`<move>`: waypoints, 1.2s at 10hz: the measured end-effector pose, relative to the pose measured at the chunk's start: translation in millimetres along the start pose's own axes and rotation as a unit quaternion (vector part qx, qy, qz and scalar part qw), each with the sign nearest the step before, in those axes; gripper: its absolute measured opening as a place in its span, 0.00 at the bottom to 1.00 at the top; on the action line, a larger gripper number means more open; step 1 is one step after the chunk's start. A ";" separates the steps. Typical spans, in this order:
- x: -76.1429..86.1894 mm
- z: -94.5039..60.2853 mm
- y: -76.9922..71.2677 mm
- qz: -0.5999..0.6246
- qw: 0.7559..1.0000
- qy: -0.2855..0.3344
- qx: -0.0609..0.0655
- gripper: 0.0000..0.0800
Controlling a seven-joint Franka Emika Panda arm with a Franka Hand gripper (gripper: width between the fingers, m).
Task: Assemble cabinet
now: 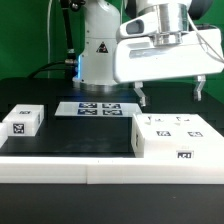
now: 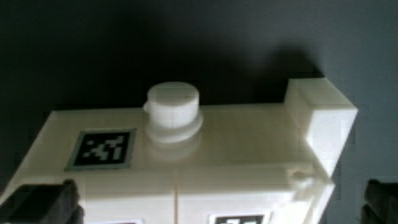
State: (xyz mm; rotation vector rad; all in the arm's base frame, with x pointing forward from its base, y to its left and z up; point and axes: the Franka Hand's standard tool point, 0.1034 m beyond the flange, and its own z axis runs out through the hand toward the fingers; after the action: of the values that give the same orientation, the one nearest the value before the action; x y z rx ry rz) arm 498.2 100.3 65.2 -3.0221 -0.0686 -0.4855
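- Approach looks to be the step in hand: the arm's two-finger gripper (image 1: 168, 92) hangs over the cabinet (image 1: 175, 137), a large white plastic box with black-and-white square marker tags on its top and front, and no grasp has been made yet.
- The gripper's jaws are spread wide and hold nothing. In the wrist view its dark fingertips (image 2: 43, 200) show at either side of the box, clear of it.
- The cabinet rests on the black table (image 1: 70, 135), toward the exterior view's right, below the gripper and not touching it.
- The wrist view shows a short round white peg (image 2: 173, 112) sticking out from the cabinet's back side beside one tag, with a raised white corner piece (image 2: 322, 122) near it.
- The next move, I judge, calls for a straight descent, then closing on the peg or the box; which one cannot be told.
- A small white tagged block (image 1: 22, 121) lies well apart, toward the exterior view's left, with the marker board (image 1: 90, 108) between.
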 end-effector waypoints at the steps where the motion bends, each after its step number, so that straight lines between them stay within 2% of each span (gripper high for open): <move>1: -1.3 5.9 0.6 -0.013 1.000 0.015 -0.009 1.00; 3: -4.6 14.7 22.0 -0.025 0.999 0.017 -0.020 1.00; 5: -4.7 14.6 18.6 -0.028 0.999 0.017 -0.018 1.00; 10: -8.1 15.6 22.2 -0.031 0.999 0.015 -0.021 1.00; 12: -10.7 10.0 20.8 -0.033 0.999 0.013 -0.020 1.00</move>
State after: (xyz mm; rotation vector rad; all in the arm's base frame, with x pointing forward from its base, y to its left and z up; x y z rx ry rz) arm 492.3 80.2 50.8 -3.0594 -0.1596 -0.5386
